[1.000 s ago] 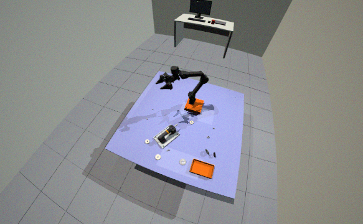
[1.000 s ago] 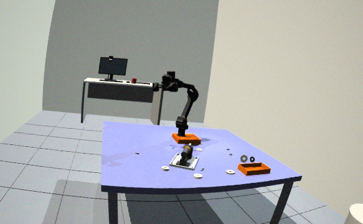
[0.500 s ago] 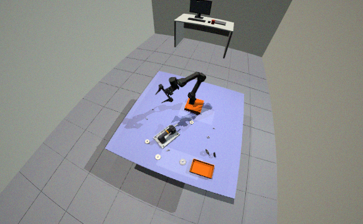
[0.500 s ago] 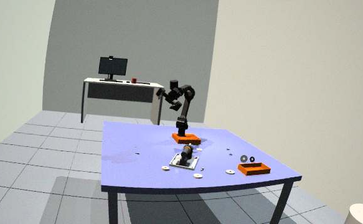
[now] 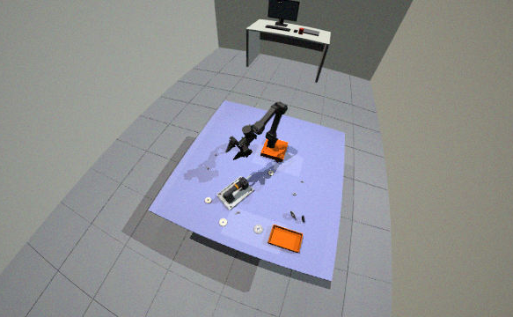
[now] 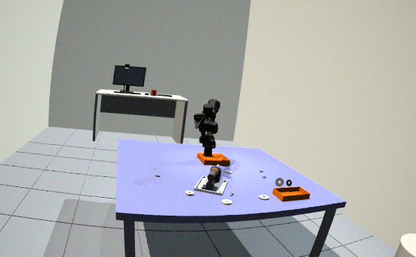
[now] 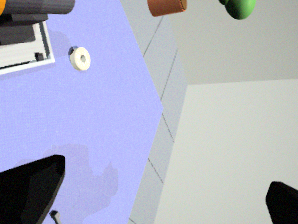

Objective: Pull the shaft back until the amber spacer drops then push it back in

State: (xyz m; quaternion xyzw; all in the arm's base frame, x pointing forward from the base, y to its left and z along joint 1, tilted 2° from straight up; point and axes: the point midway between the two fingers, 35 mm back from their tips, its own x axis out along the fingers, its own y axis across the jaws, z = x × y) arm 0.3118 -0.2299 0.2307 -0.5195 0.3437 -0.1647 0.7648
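Note:
My gripper point(image 5: 231, 154) point(image 7: 169, 180) is open and empty. It hangs above the table, behind and apart from the shaft fixture. The fixture's pale base plate point(image 5: 221, 199) point(image 6: 198, 189) point(image 7: 51, 52) lies on the table with dark blocks on it. A dark cylindrical part point(image 5: 232, 190) point(image 6: 212, 175) point(image 7: 60, 6) lies along it. An amber spacer point(image 5: 237, 186) point(image 6: 215, 169) shows as a band around the assembly, beside the rear dark block point(image 5: 243, 182). In the wrist view only an amber edge shows at the top left. The shaft's exact depth and the other spacers are too small to tell.
Pale discs point(image 5: 208, 200) point(image 5: 223, 222) point(image 6: 263, 197) point(image 7: 80, 59) lie around the fixture. An orange tray point(image 5: 285, 239) point(image 6: 291, 195) is at the front right, with two dark rings point(image 5: 293, 215) point(image 6: 289, 183) on edge behind it. Small bits lie scattered. The arm's orange base point(image 5: 274, 150) is behind the fixture.

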